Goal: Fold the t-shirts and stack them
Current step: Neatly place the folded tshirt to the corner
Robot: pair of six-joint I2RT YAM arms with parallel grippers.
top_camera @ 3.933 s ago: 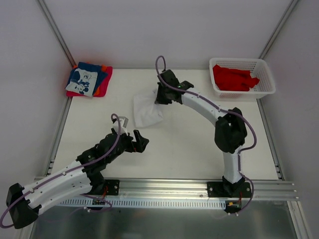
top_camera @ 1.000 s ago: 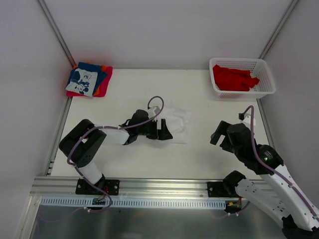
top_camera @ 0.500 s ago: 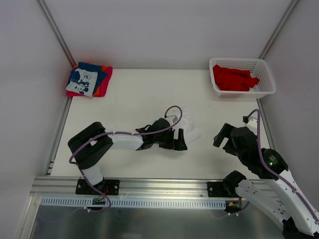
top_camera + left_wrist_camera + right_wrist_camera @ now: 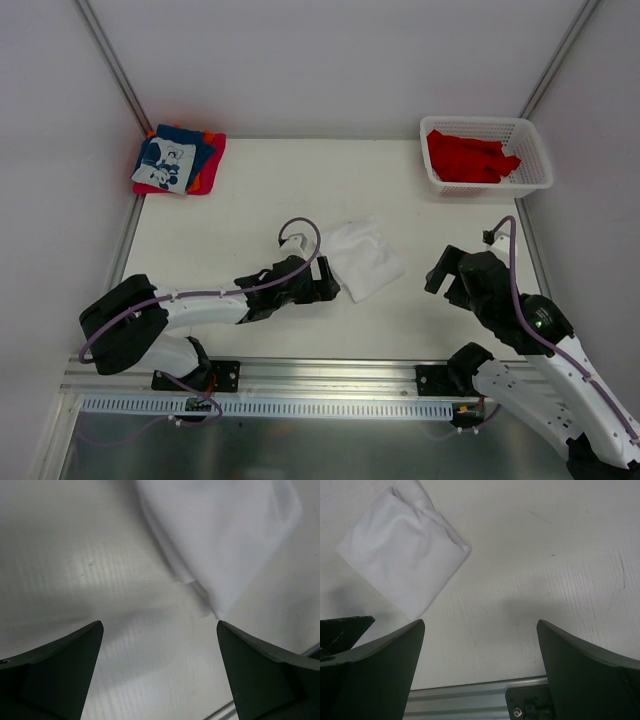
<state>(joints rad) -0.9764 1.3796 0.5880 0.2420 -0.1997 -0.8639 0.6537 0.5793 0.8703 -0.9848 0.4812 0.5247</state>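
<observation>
One folded white t-shirt (image 4: 365, 258) sits mid-frame in the top view, long axis running roughly upper-left to lower-right. The left gripper (image 4: 328, 291) is spread wide just beside it, empty. Left wrist: shirt's upper right. Right wrist: shirt's upper left, right gripper (image 4: 480, 625) gaping, holding nothing.

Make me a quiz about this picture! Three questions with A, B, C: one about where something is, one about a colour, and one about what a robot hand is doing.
1. Where does the basket stand on the table?
A. far right corner
B. far left corner
C. between the arm bases

2. What colour is the folded shirt in the middle?
A. blue
B. white
C. green

3. How is the left gripper?
A. shut on the shirt
B. shut on the basket
C. open, holding nothing

Answers:
1 A: the top view shows it at the far right corner.
2 B: it is plain white cloth.
3 C: its fingers stand wide apart over bare table, beside the shirt.
</observation>
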